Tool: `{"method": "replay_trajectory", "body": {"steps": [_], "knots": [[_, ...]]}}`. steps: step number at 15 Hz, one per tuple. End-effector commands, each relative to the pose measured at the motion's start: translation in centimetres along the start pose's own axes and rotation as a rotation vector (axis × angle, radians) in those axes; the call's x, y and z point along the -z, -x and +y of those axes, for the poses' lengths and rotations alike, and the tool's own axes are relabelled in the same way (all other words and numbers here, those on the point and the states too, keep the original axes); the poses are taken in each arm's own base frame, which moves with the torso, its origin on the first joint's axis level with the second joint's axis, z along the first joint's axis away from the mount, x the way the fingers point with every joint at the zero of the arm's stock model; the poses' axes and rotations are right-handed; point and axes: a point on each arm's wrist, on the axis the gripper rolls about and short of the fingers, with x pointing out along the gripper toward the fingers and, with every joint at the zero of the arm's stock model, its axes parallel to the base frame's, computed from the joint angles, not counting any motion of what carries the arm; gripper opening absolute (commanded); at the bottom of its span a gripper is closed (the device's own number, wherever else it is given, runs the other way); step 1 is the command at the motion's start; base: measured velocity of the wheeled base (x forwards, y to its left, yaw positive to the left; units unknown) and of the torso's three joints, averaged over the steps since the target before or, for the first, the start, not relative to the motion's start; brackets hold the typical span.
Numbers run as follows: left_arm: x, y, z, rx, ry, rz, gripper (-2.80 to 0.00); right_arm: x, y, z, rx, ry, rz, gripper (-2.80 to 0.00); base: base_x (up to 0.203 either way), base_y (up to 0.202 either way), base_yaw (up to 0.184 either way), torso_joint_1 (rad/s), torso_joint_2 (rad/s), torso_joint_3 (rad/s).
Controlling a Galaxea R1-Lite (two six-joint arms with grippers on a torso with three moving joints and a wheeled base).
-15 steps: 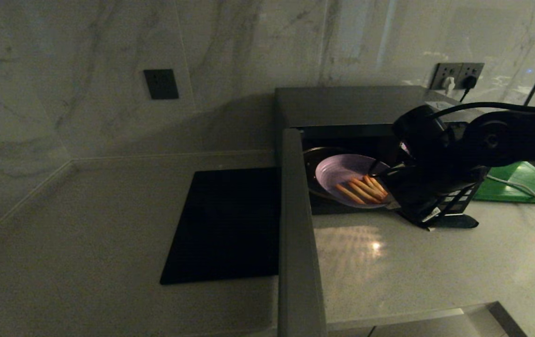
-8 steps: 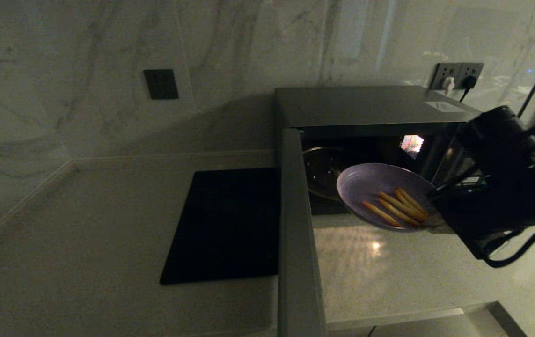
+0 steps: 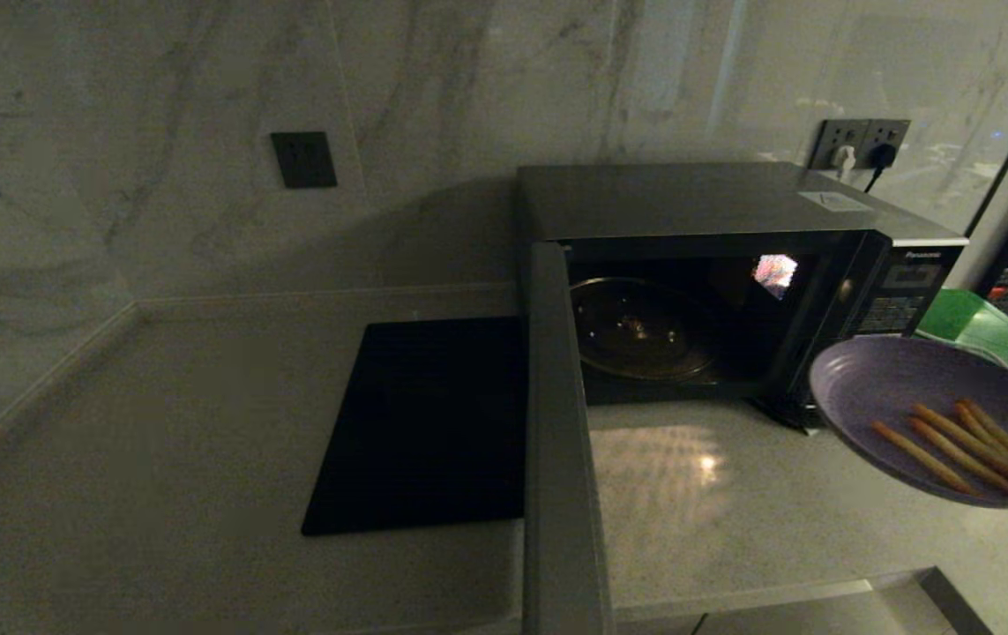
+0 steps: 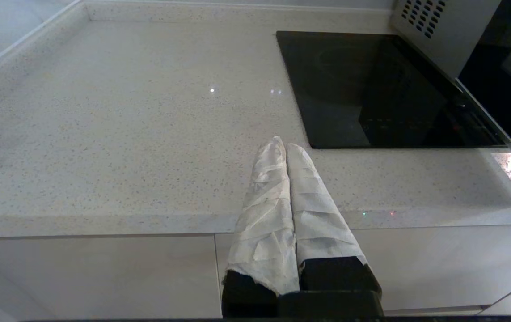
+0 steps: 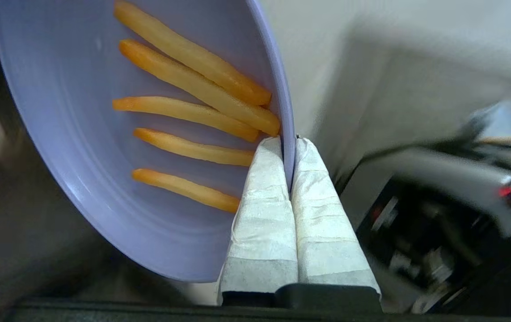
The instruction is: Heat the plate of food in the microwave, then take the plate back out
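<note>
We note the desk (image 3: 733,511) carrying the microwave (image 3: 689,203) at upper centre, its door (image 3: 556,441) swung open toward the bottom edge and its glass turntable (image 3: 636,328) bare. A black glass square (image 3: 424,423) lies left of the door; a green board (image 3: 989,339) sits at right. The plate of food (image 3: 892,388) hangs at the right edge, outside the cavity, above the desk. The right end effector (image 5: 289,150) is clamped on its rim. The left end effector (image 4: 285,147), fingers together, hovers over bare desk.

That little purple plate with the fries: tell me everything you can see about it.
The plate of food is small, round, shallow and pale lavender, smooth and matte-looking. Five thin orange-yellow fries lie loose inside, near the gripped edge. It hangs tilted in the air, outside the open microwave and above the counter. Only the right pincer touches it, its cloth-wrapped fingers pinching the rim.
</note>
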Motion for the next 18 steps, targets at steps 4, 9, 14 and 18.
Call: {"method": "replay_trajectory", "body": {"steps": [4, 9, 14, 18], "knots": [[0.0, 0.0, 0.0, -0.001, 0.001, -0.001, -2.80, -6.6, -1.0, -4.2, 0.189, -0.150, -0.194, -2.80, 0.000, 0.000, 0.000, 0.000, 0.00, 0.000], [0.0, 0.0, 0.0, -0.001, 0.001, -0.001, -2.80, -12.5, -6.0, -6.1, 0.294, -0.167, -0.183, -2.80, 0.000, 0.000, 0.000, 0.000, 0.00, 0.000], [0.0, 0.0, 0.0, 0.000, 0.001, -0.001, -2.80, -16.1, -11.1, -7.8, 0.356, -0.178, -0.165, -2.80, 0.000, 0.000, 0.000, 0.000, 0.00, 0.000], [0.0, 0.0, 0.0, -0.002, 0.001, -0.001, -2.80, -17.2, -13.2, -7.8, 0.334, -0.180, -0.118, -2.80, 0.000, 0.000, 0.000, 0.000, 0.00, 0.000]]}}
